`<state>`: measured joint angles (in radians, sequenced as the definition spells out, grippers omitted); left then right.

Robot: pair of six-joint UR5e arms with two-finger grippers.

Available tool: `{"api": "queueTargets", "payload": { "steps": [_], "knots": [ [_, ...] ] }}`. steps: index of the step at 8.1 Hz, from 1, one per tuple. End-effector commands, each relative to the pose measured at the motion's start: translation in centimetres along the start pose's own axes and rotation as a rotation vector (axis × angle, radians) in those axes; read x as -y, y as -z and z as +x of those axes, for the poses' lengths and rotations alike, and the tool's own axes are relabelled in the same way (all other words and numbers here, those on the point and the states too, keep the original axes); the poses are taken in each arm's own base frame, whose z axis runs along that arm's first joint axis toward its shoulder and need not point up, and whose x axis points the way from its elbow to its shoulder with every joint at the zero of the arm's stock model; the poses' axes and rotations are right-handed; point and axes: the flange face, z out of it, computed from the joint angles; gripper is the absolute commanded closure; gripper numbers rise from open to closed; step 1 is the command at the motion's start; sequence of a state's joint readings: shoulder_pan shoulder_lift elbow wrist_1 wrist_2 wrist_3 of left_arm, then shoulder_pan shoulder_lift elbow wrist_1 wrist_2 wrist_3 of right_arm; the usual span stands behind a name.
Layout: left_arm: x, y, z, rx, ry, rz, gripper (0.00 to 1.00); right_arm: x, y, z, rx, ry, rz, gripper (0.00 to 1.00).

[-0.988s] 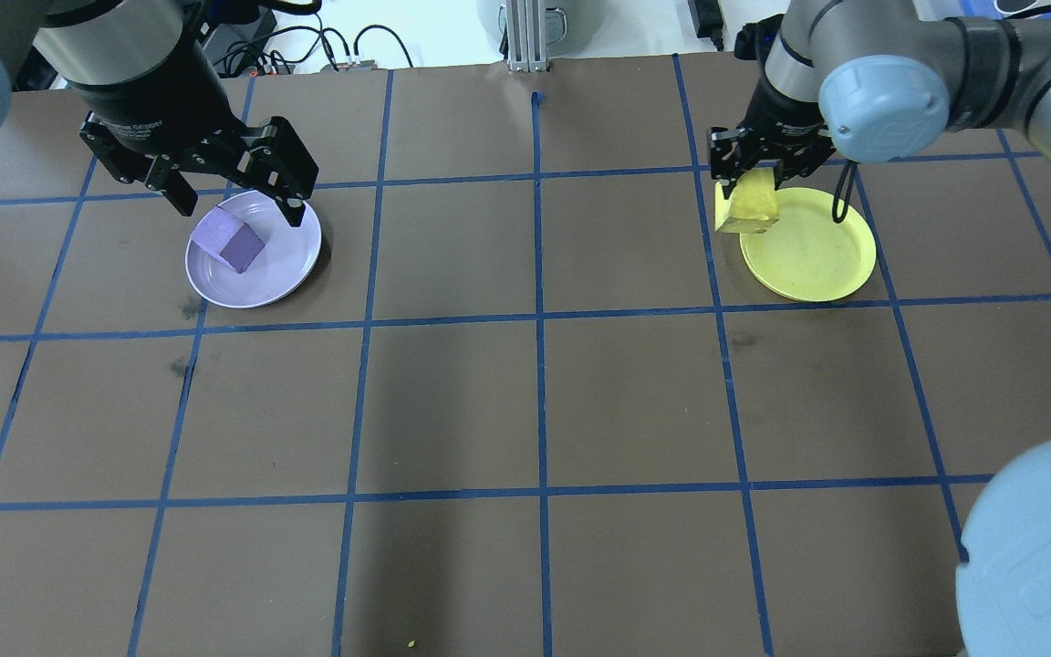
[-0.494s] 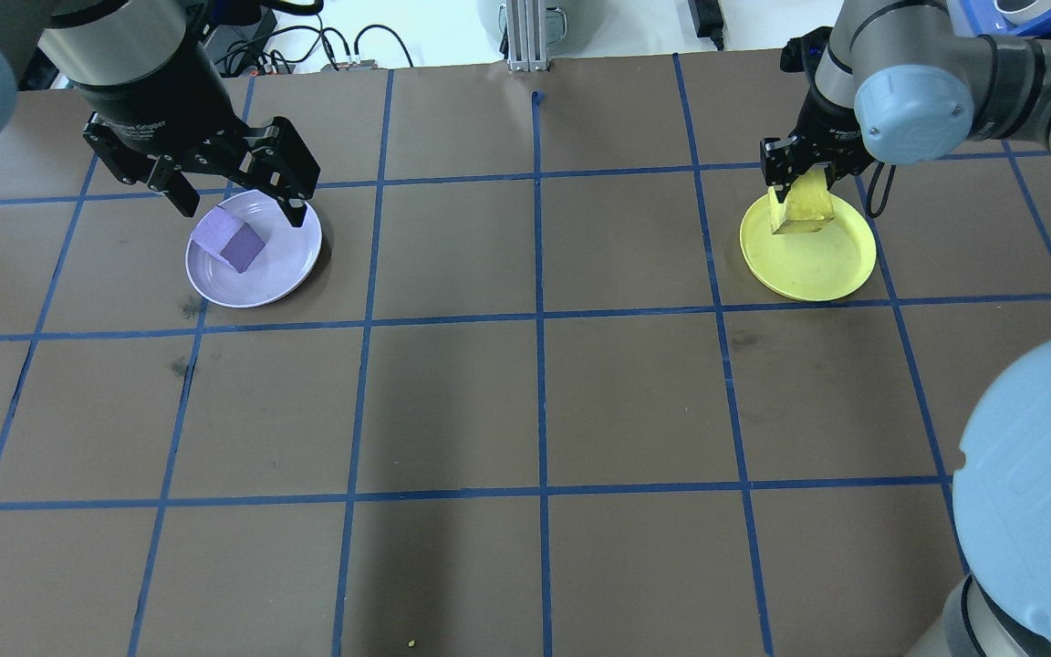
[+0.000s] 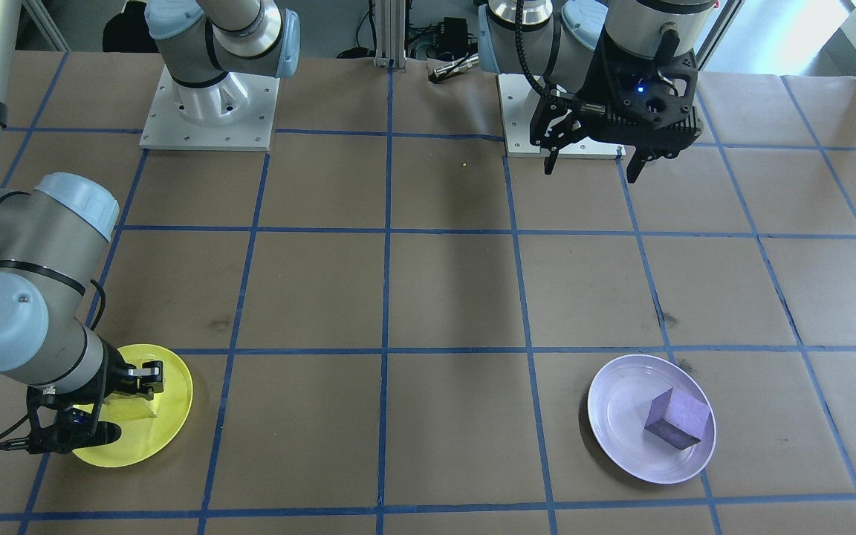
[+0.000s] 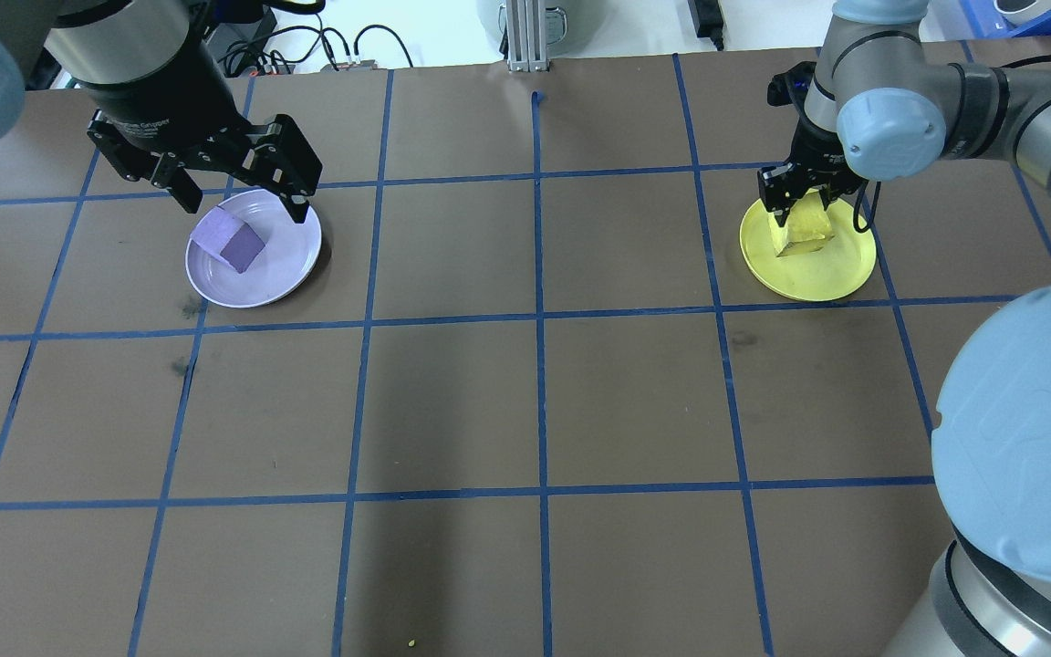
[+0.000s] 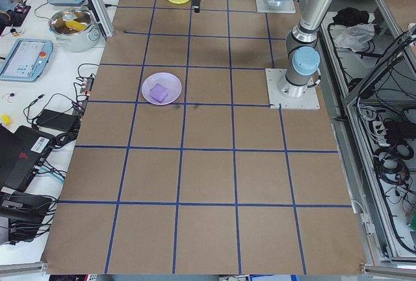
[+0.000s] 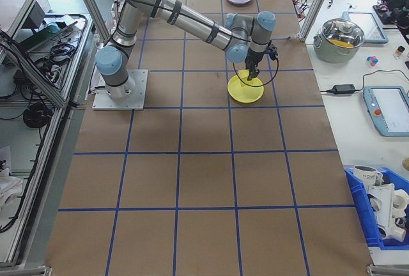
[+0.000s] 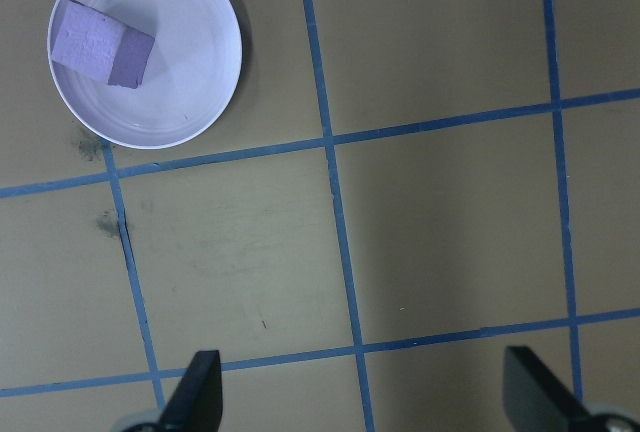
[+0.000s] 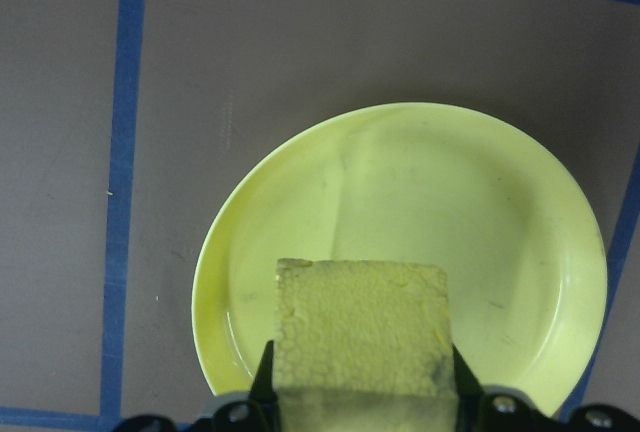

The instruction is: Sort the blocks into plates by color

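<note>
**Setting the yellow cube down cleanly**

The right gripper [image 4: 804, 203] pinches the small chalky yellow cube [image 4: 806, 229] over the bright yellow round plastic plate [image 4: 831, 274], near its middle. It should lower until the cube rests flat — then part its fingers slowly and lift straight up.

The left gripper [image 4: 235, 187] hangs wide and empty; the small purple cube [image 4: 230, 243] already lies in the pale lavender plate [image 4: 293, 260].

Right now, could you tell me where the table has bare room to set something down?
The middle squares between the lavender plate and the yellow plate are bare, as is the near row. It is crowded over the yellow plate, where the right end effector holds the yellow block.
</note>
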<state>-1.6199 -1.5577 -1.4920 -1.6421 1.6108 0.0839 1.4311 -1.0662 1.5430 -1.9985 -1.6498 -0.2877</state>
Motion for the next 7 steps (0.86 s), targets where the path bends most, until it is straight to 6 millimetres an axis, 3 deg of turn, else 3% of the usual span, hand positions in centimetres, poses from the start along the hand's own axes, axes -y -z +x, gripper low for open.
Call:
{"api": "queueTargets", "payload": {
  "steps": [1, 4, 6, 7],
  "knots": [
    [0.0, 0.1, 0.0, 0.000, 0.000, 0.005, 0.00, -0.1, 0.9, 0.1, -0.003, 0.006, 0.012, 0.00],
    [0.0, 0.1, 0.0, 0.000, 0.000, 0.005, 0.00, -1.1, 4.8, 0.2, -0.021, 0.001, 0.067, 0.00],
    [0.0, 0.1, 0.0, 0.000, 0.000, 0.005, 0.00, -2.8, 9.6, -0.1, -0.031, -0.005, 0.128, 0.00],
    [-0.1, 0.0, 0.0, -0.001, 0.000, 0.004, 0.00, -4.6, 13.0, -0.5, -0.031, -0.021, 0.150, 0.00]
  ]
}}
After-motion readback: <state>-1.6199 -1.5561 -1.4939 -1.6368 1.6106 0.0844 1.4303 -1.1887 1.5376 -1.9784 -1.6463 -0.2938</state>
